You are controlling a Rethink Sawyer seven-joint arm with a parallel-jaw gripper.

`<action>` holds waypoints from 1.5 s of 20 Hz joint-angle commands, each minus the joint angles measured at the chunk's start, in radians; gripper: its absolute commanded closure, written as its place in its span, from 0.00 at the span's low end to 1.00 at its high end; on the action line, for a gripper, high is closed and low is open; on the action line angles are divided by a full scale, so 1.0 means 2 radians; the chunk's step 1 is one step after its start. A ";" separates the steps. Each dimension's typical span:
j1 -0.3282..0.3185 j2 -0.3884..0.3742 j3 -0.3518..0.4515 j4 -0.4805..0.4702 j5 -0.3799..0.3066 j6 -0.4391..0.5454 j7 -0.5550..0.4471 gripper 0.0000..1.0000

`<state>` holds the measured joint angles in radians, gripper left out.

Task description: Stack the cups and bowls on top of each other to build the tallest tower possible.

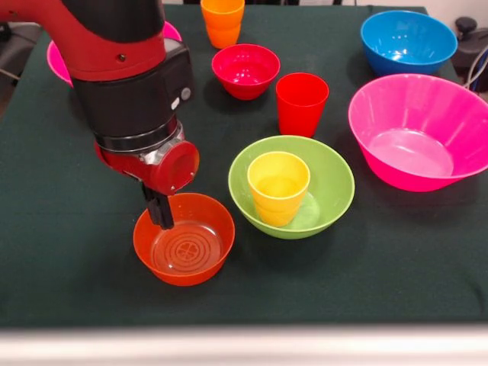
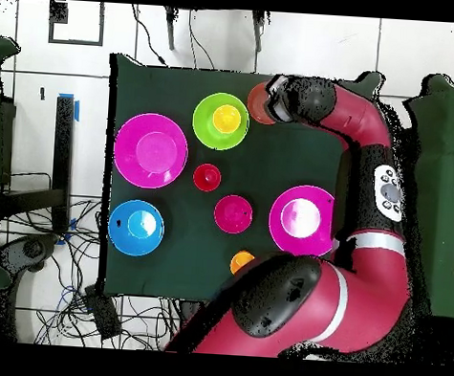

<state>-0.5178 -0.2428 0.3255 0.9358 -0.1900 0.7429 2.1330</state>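
The small orange bowl (image 1: 187, 244) with the ringed bottom sits upright on the dark green cloth, near the front edge; it also shows in the overhead view (image 2: 258, 104). My gripper (image 1: 160, 212) reaches down at this bowl's far left rim. The yellow cup (image 1: 278, 187) stands upright inside the lime-green bowl (image 1: 328, 191), just right of the orange bowl. The red cup (image 1: 301, 103), the crimson bowl (image 1: 245, 70) and the orange cup (image 1: 223, 21) stand apart behind them.
A large hot-pink bowl (image 1: 419, 130) and the blue bowl (image 1: 408, 42) stand at the right. A second hot-pink bowl (image 1: 55, 61) is partly hidden behind my arm at the far left. The table's front edge (image 1: 244, 335) runs close to the orange bowl.
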 commanded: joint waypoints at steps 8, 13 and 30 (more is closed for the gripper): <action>0.028 0.027 -0.051 -0.035 -0.049 0.080 -0.046 1.00; 0.028 0.026 -0.044 -0.048 -0.034 0.100 -0.049 0.00; 0.028 0.001 -0.038 -0.012 -0.025 0.088 -0.034 0.00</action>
<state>-0.4879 -0.2183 0.2359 0.8782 -0.2265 0.8353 2.1330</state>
